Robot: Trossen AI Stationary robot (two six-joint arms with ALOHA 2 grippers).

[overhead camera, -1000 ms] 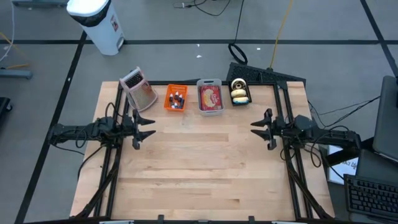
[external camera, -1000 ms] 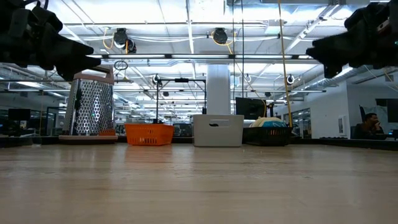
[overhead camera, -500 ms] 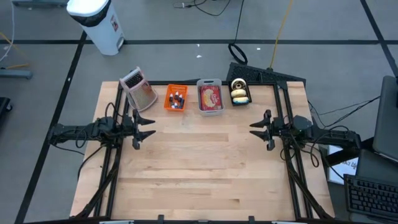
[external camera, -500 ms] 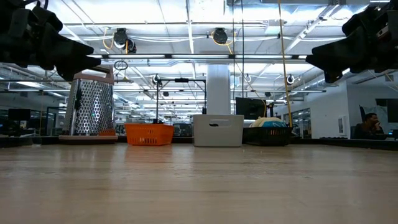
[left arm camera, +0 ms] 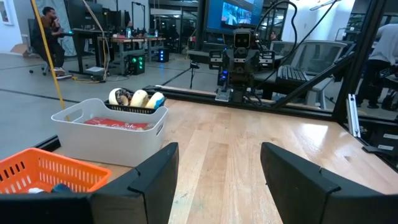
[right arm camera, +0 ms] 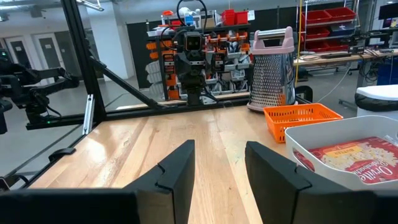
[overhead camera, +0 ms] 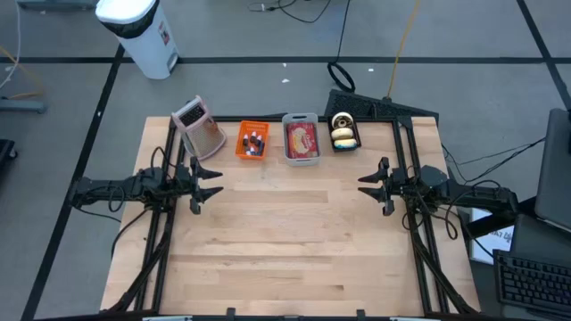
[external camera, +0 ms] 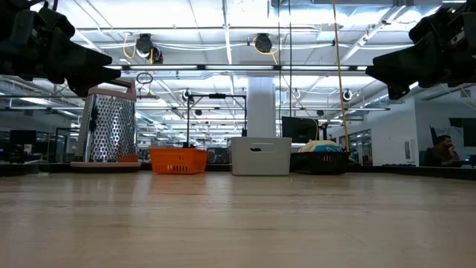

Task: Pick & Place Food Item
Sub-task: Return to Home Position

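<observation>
- Left pincer [overhead camera: 216, 183] hovers open and empty over the surface's [overhead camera: 285, 241] left side
- Right pincer [overhead camera: 363, 184] open and empty over the right side
- Food colouring bottles [overhead camera: 256, 140] lie inside the orange bin [overhead camera: 239, 143] at the far edge

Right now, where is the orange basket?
In the high view, the orange basket sits at the far edge of the table, left of centre, between the grater and the white bin.

Grater [external camera: 111, 126], white bin [external camera: 260, 158] (red packet [overhead camera: 302, 139] inside), black basket [external camera: 327, 161] along table's [external camera: 238, 223] far edge.
</observation>
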